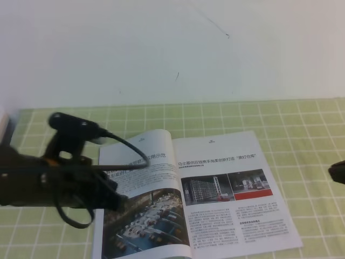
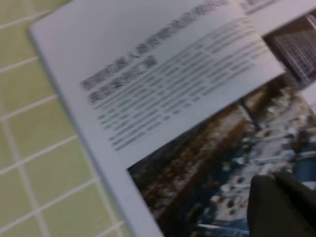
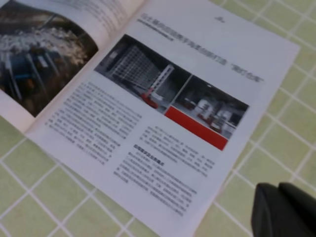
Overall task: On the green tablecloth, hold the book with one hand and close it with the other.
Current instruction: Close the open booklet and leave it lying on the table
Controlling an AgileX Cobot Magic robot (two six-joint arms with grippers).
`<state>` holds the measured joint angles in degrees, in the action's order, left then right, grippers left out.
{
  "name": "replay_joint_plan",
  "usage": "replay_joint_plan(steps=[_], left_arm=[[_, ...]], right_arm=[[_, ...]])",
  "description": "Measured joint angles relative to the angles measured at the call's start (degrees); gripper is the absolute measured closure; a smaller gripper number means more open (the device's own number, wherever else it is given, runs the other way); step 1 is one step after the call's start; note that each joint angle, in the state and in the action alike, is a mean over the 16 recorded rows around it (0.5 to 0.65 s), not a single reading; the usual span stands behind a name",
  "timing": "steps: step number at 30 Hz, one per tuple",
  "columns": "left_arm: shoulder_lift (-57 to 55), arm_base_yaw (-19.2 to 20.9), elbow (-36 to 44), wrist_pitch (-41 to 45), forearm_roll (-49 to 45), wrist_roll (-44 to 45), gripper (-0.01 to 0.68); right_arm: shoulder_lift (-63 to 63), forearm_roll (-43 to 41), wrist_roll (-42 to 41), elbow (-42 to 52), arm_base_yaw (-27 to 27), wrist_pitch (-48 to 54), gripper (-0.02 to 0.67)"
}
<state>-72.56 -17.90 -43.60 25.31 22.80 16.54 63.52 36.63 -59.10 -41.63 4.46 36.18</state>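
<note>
The book (image 1: 199, 197) lies open and face up on the green tablecloth (image 1: 302, 124), filling the lower middle of the overhead view, its spine running down the centre and the pages fanning left and right. The left-hand page carries a large aerial photo and bulges up a little near the fold; the right-hand page lies flatter, with a dark picture and a red band above columns of text.

The left gripper (image 1: 116, 199) hangs over the left page at the lower left of the frame, its dark arm and a looping cable covering the outer edge of that page. In its own wrist view only a dark fingertip (image 2: 281, 207) shows at the lower right, over the photo, so I cannot tell whether its jaws are spread or pressed together, or whether it touches the paper. The right gripper (image 1: 338, 172) is just a dark tip at the far right edge, well apart from the book (its jaws are equally unreadable from here).

To my eye this is a thin, glossy magazine: light, floppy and slippery, likely to skate on the cloth unless pinned. I would press down on one page near the spine and lift the other by its free outer edge, folding it over gently.
</note>
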Motion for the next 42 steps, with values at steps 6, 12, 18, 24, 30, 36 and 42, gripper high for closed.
replay_joint_plan(steps=[6,12,18,24,30,36,42], left_arm=[[-7.0,-7.1,-5.3,3.7,-3.4,-1.2,0.676],[-10.7,-8.7,-7.9,5.3,-8.4,-6.3,0.676],[-11.7,-6.1,-8.3,5.1,-14.3,-12.8,0.676],[-13.3,-3.0,-8.4,4.8,-20.6,-18.1,0.676],[-17.4,-1.2,-8.5,4.7,-24.7,-21.0,0.676],[-23.2,-0.9,-9.1,4.4,-26.6,-21.9,0.676],[-28.1,-2.9,-10.6,4.0,-27.4,-22.6,0.676]], right_arm=[[11.5,3.9,-7.1,-1.9,5.2,-4.7,0.652],[23.6,5.0,-9.8,-4.1,8.8,-10.1,0.652],[34.3,5.3,-10.5,-6.3,9.8,-13.1,0.652],[40.3,5.6,-10.5,-7.6,9.8,-14.1,0.652],[41.9,5.7,-10.5,-8.0,9.9,-14.2,0.652],[42.0,5.9,-10.5,-8.1,9.9,-14.1,0.652],[42.0,6.3,-10.5,-8.1,9.9,-13.7,0.652]])
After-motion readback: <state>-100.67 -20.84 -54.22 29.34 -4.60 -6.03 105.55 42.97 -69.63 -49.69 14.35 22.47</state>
